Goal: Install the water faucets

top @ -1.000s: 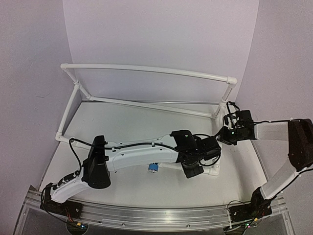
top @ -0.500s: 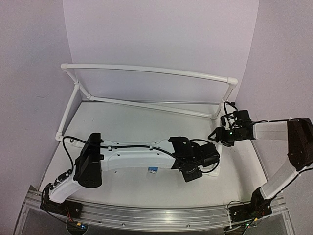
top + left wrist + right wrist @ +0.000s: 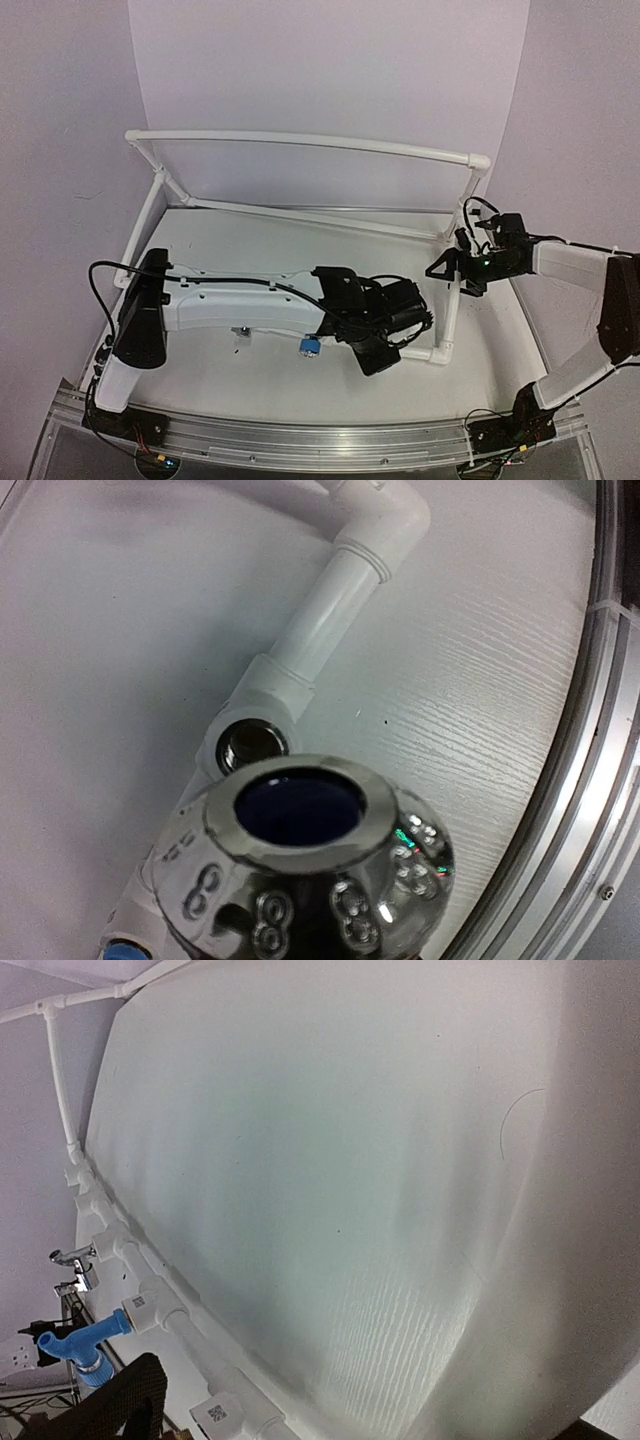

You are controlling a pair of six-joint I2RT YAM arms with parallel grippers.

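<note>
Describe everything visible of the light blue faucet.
The light blue faucet looks like matte plastic, with a short stem, a stubby end and a ribbed collar on its downward branch. In the right wrist view its stem meets a socket of the white pipe frame, so it appears installed, sticking out sideways from the rail. From above it shows only as a blue speck beside the left arm. Nothing else is seen touching it.

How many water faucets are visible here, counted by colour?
Light blue faucet: 1
Grey metal faucet: 1
Chrome-ended faucet: 1
Total: 3
</note>
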